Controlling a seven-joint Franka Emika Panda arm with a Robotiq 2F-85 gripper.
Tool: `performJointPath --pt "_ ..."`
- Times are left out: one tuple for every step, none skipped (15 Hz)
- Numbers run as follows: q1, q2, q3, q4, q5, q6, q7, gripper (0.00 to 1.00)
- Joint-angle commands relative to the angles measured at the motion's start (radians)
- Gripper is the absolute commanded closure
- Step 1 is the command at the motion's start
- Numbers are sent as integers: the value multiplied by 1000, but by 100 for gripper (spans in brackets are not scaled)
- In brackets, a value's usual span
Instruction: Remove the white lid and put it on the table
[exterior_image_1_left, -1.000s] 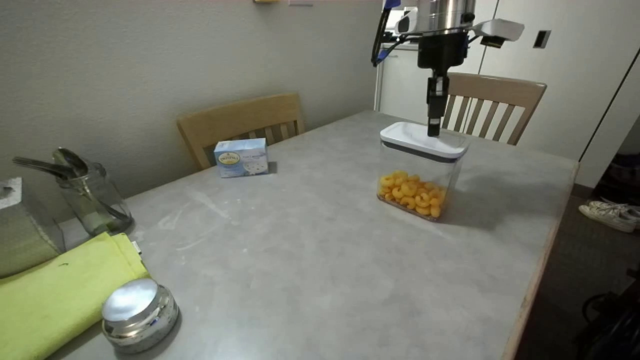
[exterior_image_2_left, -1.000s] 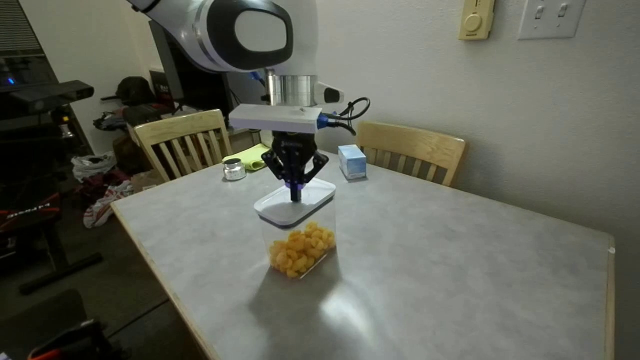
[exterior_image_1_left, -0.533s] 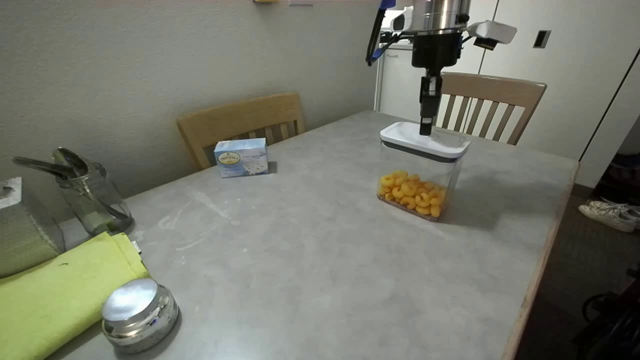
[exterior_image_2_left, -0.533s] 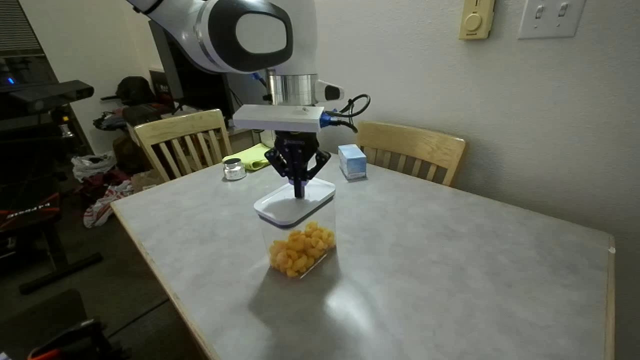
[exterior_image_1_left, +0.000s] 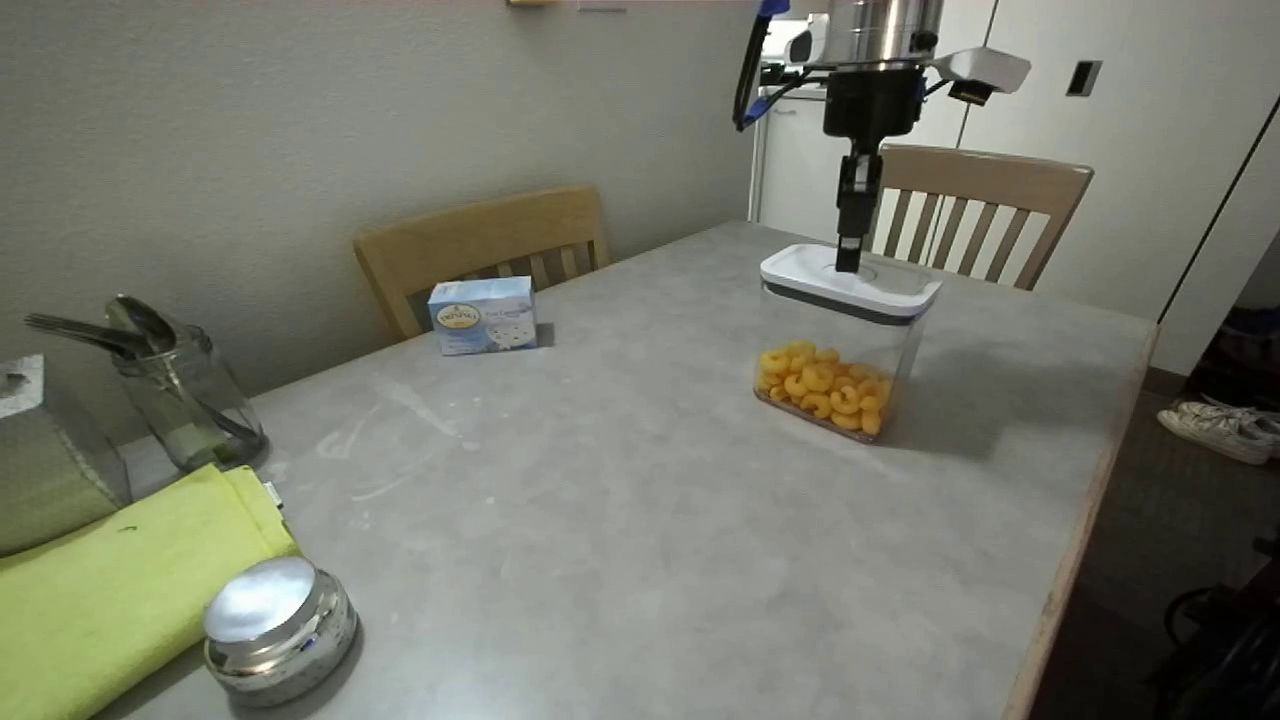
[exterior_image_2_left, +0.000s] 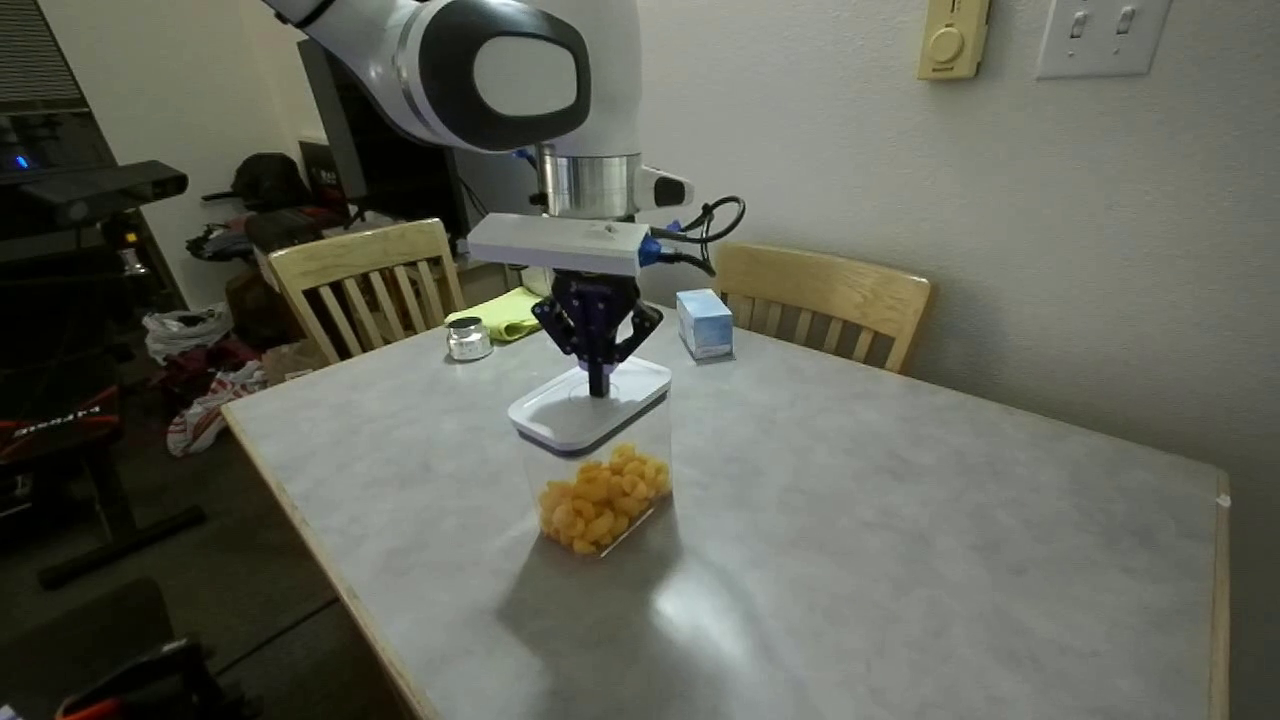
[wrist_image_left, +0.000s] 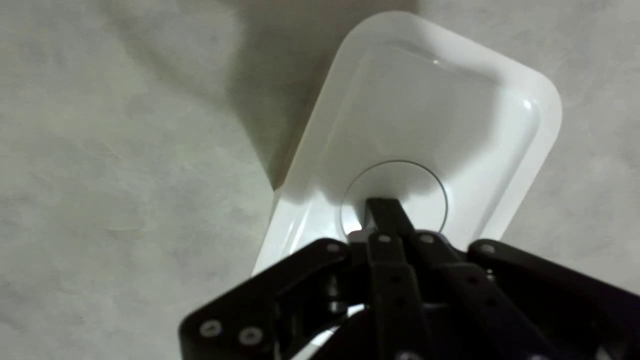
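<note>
While white lid (exterior_image_1_left: 860, 285) sits on clear container (exterior_image_1_left: 835, 340), removal not yet begun, seemingly. In an exterior view: fingers (exterior_image_1_left: 856, 215) point down at lid's ctr.; container, w/ orange curled pcs. (exterior_image_1_left: 820, 380) inside, upright on worktop (exterior_image_1_left: 620, 500). In an exterior view: fingers closed tog., nothing seen betw. them; whether tips (exterior_image_2_left: 598, 386) touch lid or hang just above, can't tell. Wrist view: fingers over round inset (wrist_image_left: 422, 202) in lid's middle, prob. press-button. Done, by judgement: positioning only. Left: release lid, grip, lift clear of container, set on worktop.
</note>
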Motion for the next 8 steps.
performJointPath --pt "-31 33 15 -12 2 23 -19 100" --pt "-31 37 12 -19 -4 25 -14 100" --pt "-31 41 12 -24 -5 25 -10 100" --pt "-34 46 15 -28 5 20 -16 100" --pt "-35 50 16 -32 6 19 -16 100" --pt "-33 51 17 -36 6 20 -16 100" --pt "-32 52 17 -38 4 19 -12 100" --pt "-31 48 17 -41 4 21 -12 100"
